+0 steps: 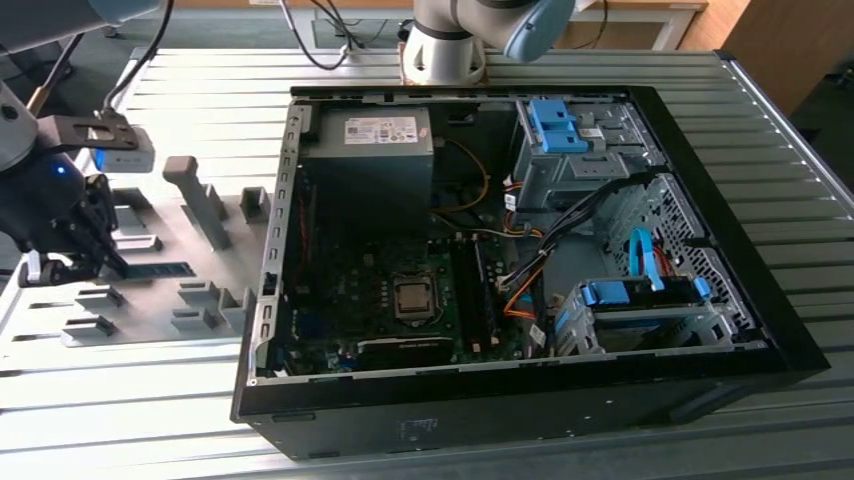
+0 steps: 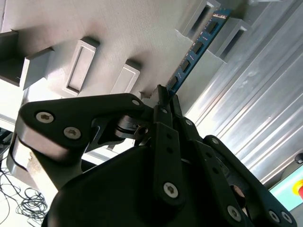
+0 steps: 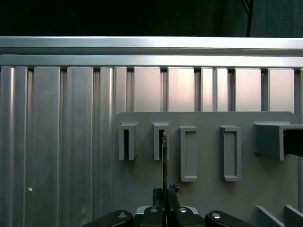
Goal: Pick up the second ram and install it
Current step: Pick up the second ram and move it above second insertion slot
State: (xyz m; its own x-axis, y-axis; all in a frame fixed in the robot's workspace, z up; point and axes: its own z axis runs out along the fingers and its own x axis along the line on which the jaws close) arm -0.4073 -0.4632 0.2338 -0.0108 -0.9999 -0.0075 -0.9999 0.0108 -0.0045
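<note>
The second ram (image 2: 196,47) is a thin blue-green stick with dark chips, and its far end is in the air above the grey holder blocks (image 2: 227,33). My gripper (image 2: 163,93) is shut on its near end. In the first wrist view the ram (image 3: 164,156) shows edge-on, running from over a holder slot (image 3: 160,142) down to my gripper (image 3: 165,190). In the exterior view my gripper (image 1: 91,262) is low over the grey holder plate (image 1: 187,235) at that view's left, with the ram (image 1: 163,267) sticking out toward the computer.
The open computer case (image 1: 747,300) lies at the exterior view's middle and right. Inside it are the motherboard (image 1: 387,260), dark memory slots (image 1: 467,290), a power supply (image 1: 367,150) and blue drive bays (image 1: 641,292). Tall grey posts (image 1: 187,185) stand on the holder plate. The table is ribbed aluminium (image 1: 134,400).
</note>
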